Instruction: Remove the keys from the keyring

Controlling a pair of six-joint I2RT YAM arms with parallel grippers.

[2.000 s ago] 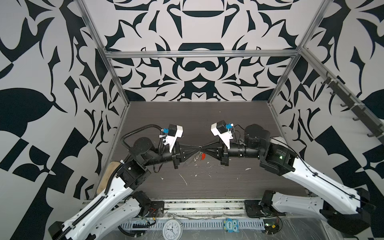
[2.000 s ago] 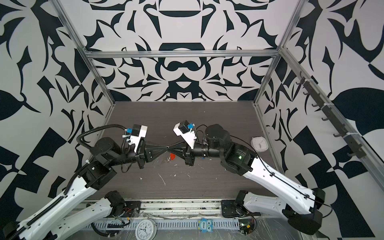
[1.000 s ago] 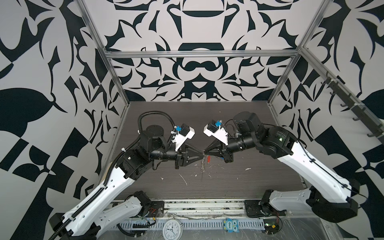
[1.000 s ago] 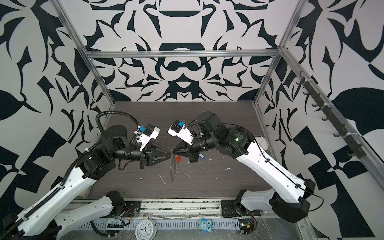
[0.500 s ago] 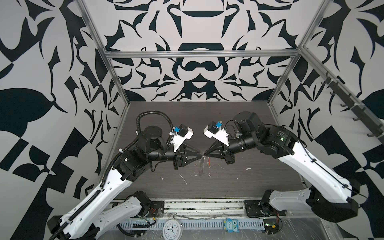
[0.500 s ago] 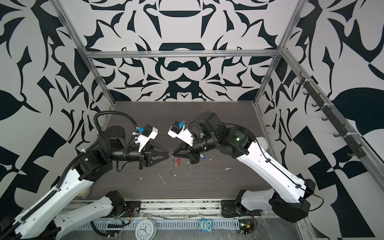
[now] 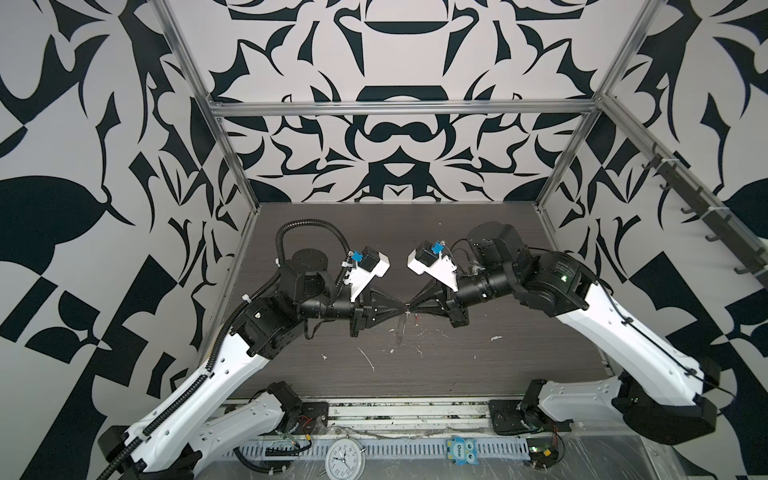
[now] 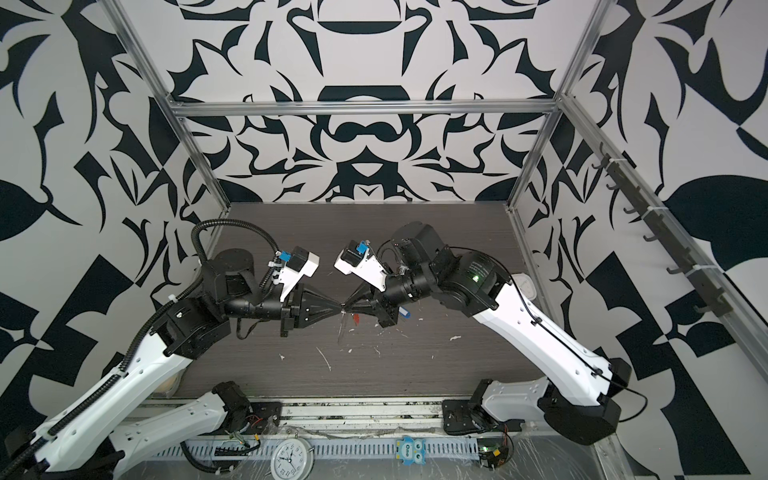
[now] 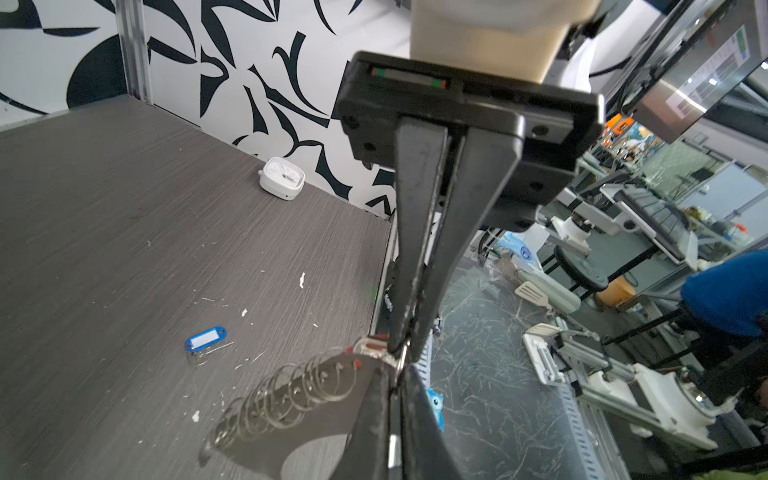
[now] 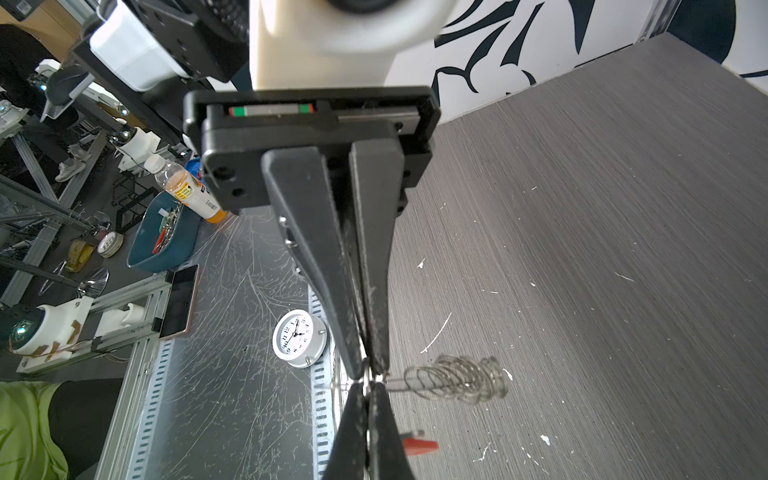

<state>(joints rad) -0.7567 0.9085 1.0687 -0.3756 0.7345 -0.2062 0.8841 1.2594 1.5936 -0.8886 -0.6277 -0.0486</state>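
In both top views my left gripper [image 7: 402, 306] and right gripper [image 7: 411, 306] meet tip to tip above the middle of the dark table, the right one shut, the left one still closing. They meet at the same silvery ring at the upper end of the keyring [image 9: 291, 386], whose linked rings hang down from it [image 10: 457, 378] [image 7: 400, 328]. The red key [image 10: 419, 445] hangs right beside the right gripper's tips [image 8: 356, 318]. The blue key [image 9: 206, 338] lies flat on the table by itself, under the right gripper [image 8: 405, 312].
A white square clock [image 9: 282, 178] sits by the right wall. On the metal front rail are a round clock [image 7: 344, 460] and a blue owl figure [image 7: 459, 449]. White scuff marks [image 7: 368, 359] dot the table's front half.
The left gripper, open half a second ago, has moved up to the right gripper's tips and is closing on the ring. The right gripper had shut before that, with the chain hanging.
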